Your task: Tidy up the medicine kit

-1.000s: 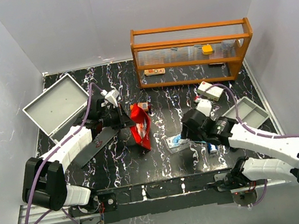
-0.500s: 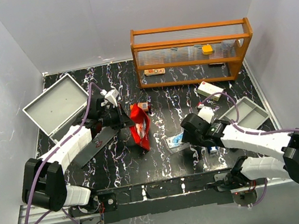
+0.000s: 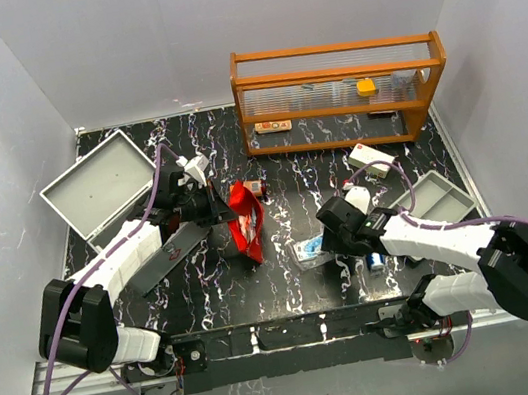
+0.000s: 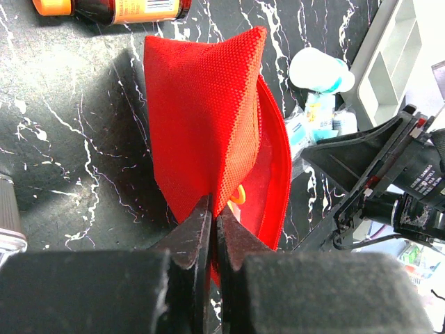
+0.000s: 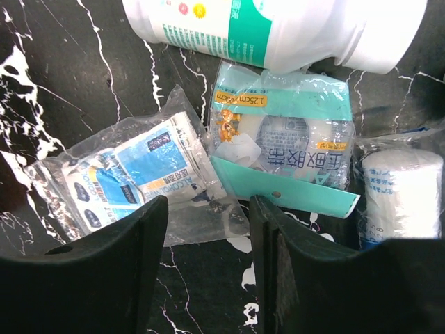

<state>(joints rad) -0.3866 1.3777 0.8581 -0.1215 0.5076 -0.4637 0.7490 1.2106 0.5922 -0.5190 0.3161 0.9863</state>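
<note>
The medicine kit (image 3: 98,188), a light-grey metal case, lies open at the far left. My left gripper (image 3: 222,207) (image 4: 213,217) is shut on the edge of a red fabric pouch (image 3: 248,222) (image 4: 208,118), holding it upright with its mouth gaping. Low over the table, my right gripper (image 3: 331,243) (image 5: 206,209) stands open. A clear bag of alcohol wipes (image 5: 132,174) (image 3: 310,250) reaches between its fingers. A teal tape packet (image 5: 285,146) lies just beyond, along with a white bottle (image 5: 278,28) and a wrapped bandage roll (image 5: 396,188).
An orange shelf (image 3: 339,89) stands at the back. A small divided grey tray (image 3: 434,197) and a white box (image 3: 371,156) lie at the right. A brown bottle with an orange cap (image 4: 118,8) lies behind the pouch. A dark flat panel (image 3: 174,253) lies under the left arm.
The right arm has swung its forearm inward and brought its gripper down onto the packets. The left arm and the pouch have not moved.
</note>
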